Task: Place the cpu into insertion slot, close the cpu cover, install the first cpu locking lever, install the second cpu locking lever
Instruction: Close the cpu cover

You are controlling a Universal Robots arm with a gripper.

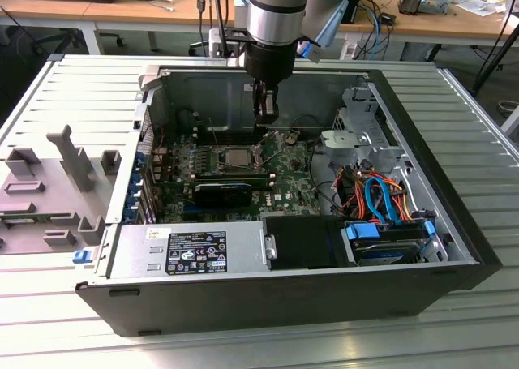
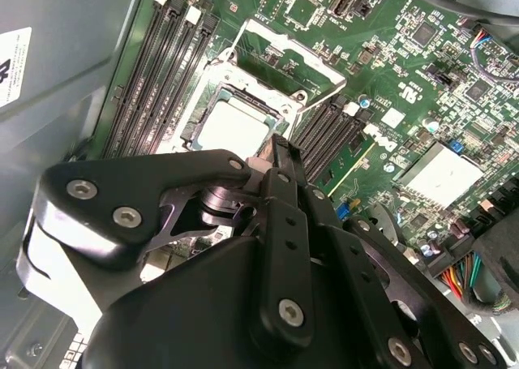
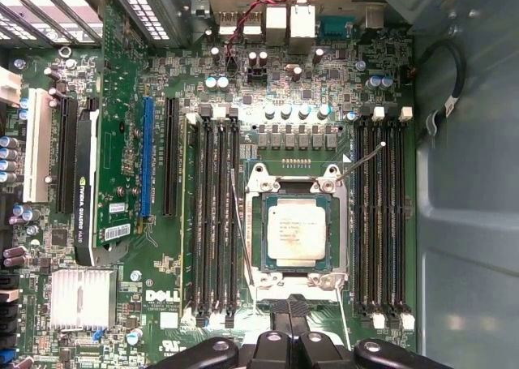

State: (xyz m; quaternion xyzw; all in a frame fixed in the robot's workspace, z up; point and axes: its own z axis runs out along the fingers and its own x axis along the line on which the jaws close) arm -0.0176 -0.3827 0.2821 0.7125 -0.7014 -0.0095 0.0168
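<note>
Silver-grey cpu (image 3: pixel 296 233) seated in insertion slot (image 3: pixel 261 255); cpu cover (image 2: pixel 296 48) raised, likely needing a downward press; hand (image 1: pixel 266 122), closed and empty, at slot's one o'clock in exterior view.

Silver-grey cpu (image 3: pixel 296 233) flat in insertion slot (image 3: pixel 261 247), thin silver cpu cover (image 2: pixel 302 53) swung open

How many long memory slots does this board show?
8. One bank of four lies between the cpu and the blue card slot; the other bank of four between the cpu and the case wall. None seems hidden.
</note>
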